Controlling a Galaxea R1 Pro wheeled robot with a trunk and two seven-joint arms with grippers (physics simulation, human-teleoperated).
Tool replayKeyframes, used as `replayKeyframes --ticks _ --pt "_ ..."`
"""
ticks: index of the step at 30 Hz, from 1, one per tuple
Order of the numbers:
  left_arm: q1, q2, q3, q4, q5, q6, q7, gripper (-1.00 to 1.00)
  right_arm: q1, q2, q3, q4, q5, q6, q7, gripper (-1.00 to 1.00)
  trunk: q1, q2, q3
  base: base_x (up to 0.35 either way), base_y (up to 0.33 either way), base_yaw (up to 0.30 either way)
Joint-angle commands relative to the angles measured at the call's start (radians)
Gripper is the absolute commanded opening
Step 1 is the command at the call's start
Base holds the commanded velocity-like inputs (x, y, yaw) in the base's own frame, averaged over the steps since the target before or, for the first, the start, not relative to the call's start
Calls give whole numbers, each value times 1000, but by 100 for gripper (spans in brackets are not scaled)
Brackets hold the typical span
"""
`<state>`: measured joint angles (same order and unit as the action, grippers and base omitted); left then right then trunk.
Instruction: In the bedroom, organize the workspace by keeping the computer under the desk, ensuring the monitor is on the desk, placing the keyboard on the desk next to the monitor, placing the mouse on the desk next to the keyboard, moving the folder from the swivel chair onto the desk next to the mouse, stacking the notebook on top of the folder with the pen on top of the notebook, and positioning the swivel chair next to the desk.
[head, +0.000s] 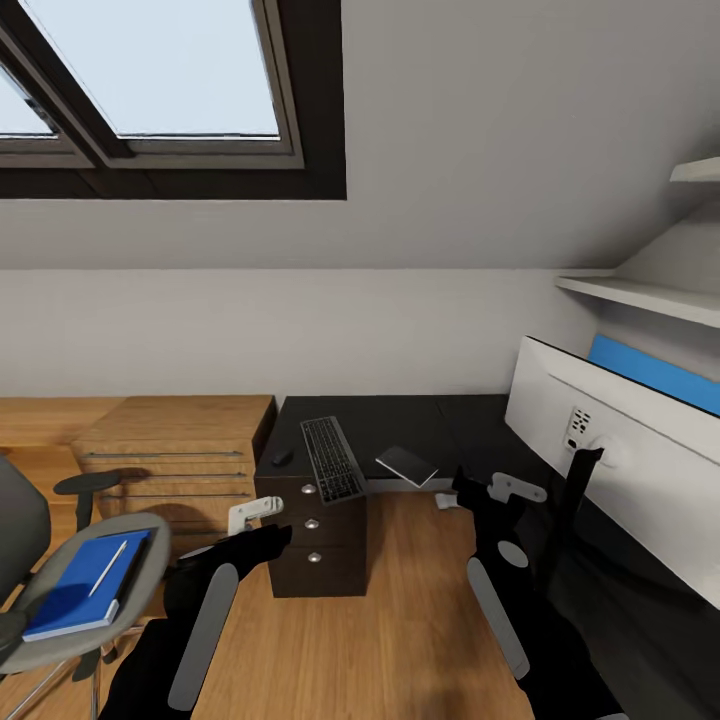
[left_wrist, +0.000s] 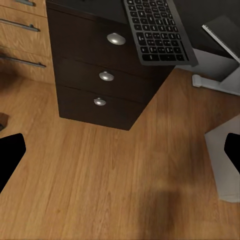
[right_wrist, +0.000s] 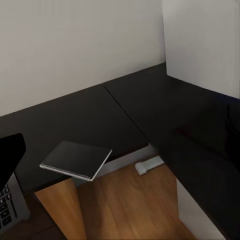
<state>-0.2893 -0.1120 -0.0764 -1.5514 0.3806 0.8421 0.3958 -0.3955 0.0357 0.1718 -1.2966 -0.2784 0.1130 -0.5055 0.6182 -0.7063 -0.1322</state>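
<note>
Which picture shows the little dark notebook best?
The right wrist view: the notebook is big and whole there, overhanging the desk edge. The head view shows it small; the left wrist view catches a cropped part.

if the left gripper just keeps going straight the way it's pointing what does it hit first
Most likely the wood floor in front of the black drawers. The left wrist view looks down along the open left gripper at bare boards. The keyboard lies well off that line, though depth is hard to judge.

Matt black desk (head: 400, 425), silvery metal knobs (left_wrist: 116, 38), wood-grain floor (head: 400, 640).
</note>
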Motion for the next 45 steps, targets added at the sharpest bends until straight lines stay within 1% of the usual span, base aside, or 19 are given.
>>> replayKeyframes --ticks 1,6,10,12,14,21,33,36,40,45 --pt "-1 0 -1 -1 11 3 10 100 -1 -1 2 -1 -4 5 -6 100 0 -1 -2 0 0 -1" --pt "-1 0 0 -1 9 3 11 100 -1 -3 2 0 -2 3 -6 100 0 -1 -2 0 0 0" --pt "-1 0 -1 0 9 3 11 100 -1 -4 2 8 1 -20 -5 100 0 -1 -2 0 0 0" --pt "-1 -1 -1 0 9 3 11 100 -1 -4 2 23 2 -36 -6 100 0 -1 -2 0 0 0" --pt "-1 -1 -2 0 9 3 11 100 -1 -4 1 61 6 -55 -7 100 0 -1 -2 0 0 0" --pt "-1 0 -2 2 9 3 11 100 -5 -3 -4 140 22 -73 -12 100 0 -1 -2 0 0 0" --pt "-1 0 -2 6 9 3 14 100 -10 -4 -6 189 30 -82 -20 100 0 -1 -2 0 0 0" --pt "-1 0 -2 6 9 3 14 100 -11 -5 -7 196 31 -82 -40 100 0 -1 -2 0 0 0" --pt "-1 0 -2 7 9 2 14 100 -15 -5 -7 214 31 -82 -87 100 0 -1 -2 0 0 0" --pt "-1 0 -2 7 9 3 14 100 -35 -8 -7 250 31 -82 -139 100 0 -1 -2 0 0 0"
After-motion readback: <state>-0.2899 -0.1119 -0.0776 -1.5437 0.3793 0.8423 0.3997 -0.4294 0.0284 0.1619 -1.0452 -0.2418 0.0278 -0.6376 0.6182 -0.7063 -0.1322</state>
